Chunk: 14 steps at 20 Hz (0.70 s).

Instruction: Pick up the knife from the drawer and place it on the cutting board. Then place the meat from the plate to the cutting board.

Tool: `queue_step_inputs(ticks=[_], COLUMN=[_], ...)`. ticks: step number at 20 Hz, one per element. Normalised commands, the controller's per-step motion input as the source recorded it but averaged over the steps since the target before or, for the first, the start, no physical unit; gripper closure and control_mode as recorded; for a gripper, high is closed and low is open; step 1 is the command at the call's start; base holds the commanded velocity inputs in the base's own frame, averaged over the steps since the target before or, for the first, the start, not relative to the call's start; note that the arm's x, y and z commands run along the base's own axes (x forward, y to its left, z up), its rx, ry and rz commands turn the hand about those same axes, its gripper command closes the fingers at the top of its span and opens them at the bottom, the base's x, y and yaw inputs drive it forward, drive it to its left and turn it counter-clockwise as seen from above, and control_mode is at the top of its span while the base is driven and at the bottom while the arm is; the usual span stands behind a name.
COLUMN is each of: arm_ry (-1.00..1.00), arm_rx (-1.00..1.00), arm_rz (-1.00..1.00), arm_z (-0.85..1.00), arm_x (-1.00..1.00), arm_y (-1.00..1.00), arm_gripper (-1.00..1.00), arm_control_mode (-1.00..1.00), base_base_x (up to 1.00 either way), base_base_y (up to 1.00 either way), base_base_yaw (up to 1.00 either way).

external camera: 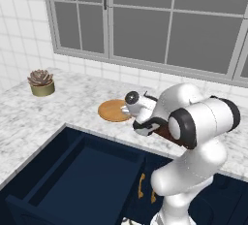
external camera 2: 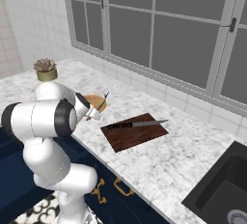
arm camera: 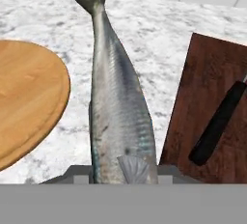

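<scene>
- Carrying the meat (arm camera: 116, 107): the pincer (arm camera: 123, 175) clamped on the fish near its head end at the bottom centre of the hand view, tail pointing to the top of the frame.
- Hanging above the bare marble table (arm camera: 159, 39), in the gap between the plate (arm camera: 26, 102) at the left and the cutting board (arm camera: 212, 88) at the right.
- Lying already on the board: the knife (external camera 2: 137, 124), near its far edge in the right base view, blade tip reaching over the right edge.
- Judging the second step as in hand: fish off the plate, not yet on the board.
- Needing next a shift towards the right of the hand view, then a lowering onto the free near part of the board, away from the knife handle.
- Standing open at the lower left of the left base view: the drawer (external camera: 72, 180), well apart from the path.
</scene>
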Motion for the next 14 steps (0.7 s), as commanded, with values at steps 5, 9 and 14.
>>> queue_step_inputs(ticks=[5, 9, 14], arm_ry=[0.11, 0.04, 0.0], arm_rx=[0.16, 0.1, -0.01], arm_rz=[-0.33, -0.29, -0.22], arm_z=[0.29, 0.02, -0.51], arm_x=[-0.36, -0.23, -0.09], arm_y=[-0.77, -0.75, -0.32], arm_gripper=[1.0, 1.0, 1.0], arm_control_mode=[-1.0, -1.0, -1.0], base_base_x=[0.0, 0.0, 0.0], base_base_y=[0.0, 0.0, 0.0], base_base_yaw=[0.0, 0.0, 0.0])
